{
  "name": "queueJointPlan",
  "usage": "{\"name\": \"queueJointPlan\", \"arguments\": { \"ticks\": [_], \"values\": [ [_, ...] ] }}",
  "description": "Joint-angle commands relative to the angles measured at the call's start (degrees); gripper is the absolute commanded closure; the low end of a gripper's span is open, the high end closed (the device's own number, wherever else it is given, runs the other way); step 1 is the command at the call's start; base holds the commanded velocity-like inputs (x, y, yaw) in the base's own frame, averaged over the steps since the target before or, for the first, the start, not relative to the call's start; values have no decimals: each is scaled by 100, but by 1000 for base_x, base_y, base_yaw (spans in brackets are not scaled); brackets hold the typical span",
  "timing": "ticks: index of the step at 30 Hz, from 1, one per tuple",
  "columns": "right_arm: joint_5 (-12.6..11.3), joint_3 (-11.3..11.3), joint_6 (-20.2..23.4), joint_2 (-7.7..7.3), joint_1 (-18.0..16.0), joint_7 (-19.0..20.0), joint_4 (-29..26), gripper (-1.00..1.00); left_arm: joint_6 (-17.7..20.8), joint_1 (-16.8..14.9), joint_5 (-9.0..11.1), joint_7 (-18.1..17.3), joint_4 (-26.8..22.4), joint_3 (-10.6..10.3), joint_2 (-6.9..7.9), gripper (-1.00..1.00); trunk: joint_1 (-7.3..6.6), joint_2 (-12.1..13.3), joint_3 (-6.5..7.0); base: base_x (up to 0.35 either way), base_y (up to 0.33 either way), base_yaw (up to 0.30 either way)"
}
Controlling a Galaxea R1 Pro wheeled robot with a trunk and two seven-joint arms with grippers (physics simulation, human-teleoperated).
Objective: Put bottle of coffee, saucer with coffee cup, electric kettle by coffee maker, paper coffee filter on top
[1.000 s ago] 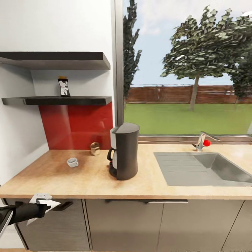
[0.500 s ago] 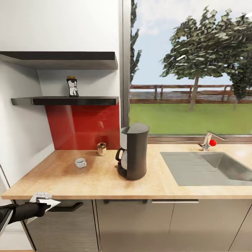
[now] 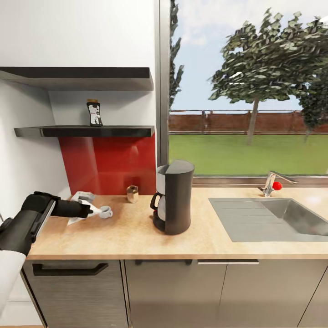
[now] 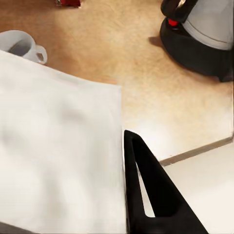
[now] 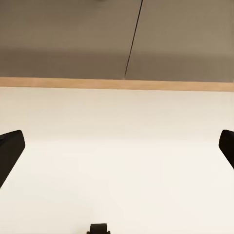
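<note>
left gripper [image 3: 86,210] fingers clenched on paper coffee filter [image 4: 58,156], over bench [image 3: 136,237] by coffee cup [image 3: 105,211] | right gripper [image 5: 117,146] fingers spread, empty | coffee maker [image 3: 175,196] on bench | coffee bottle [image 3: 94,113] on shelf [image 3: 86,131]

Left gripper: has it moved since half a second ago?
Yes. The left gripper, carrying the paper filter, rose from in front of the drawer handle to above the countertop, beside the coffee cup.
</note>
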Motion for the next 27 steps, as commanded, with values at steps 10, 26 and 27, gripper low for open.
{"name": "queueJointPlan", "arguments": {
  "ticks": [10,26,27],
  "values": [
    [5,-10,-18,1,-1,-2,3,-100,37,-1242,-101,-61,1471,-749,-104,100,2,-4,-4,0,0,0],
    [6,-5,-18,1,-1,-2,6,-100,29,-3988,-418,-61,4440,-2911,-1920,100,2,-4,-4,0,0,0],
    [6,-7,-18,1,-1,-2,5,-100,29,-4099,-478,-61,4477,-3016,-1984,100,2,-4,-4,0,0,0]
  ]
}}
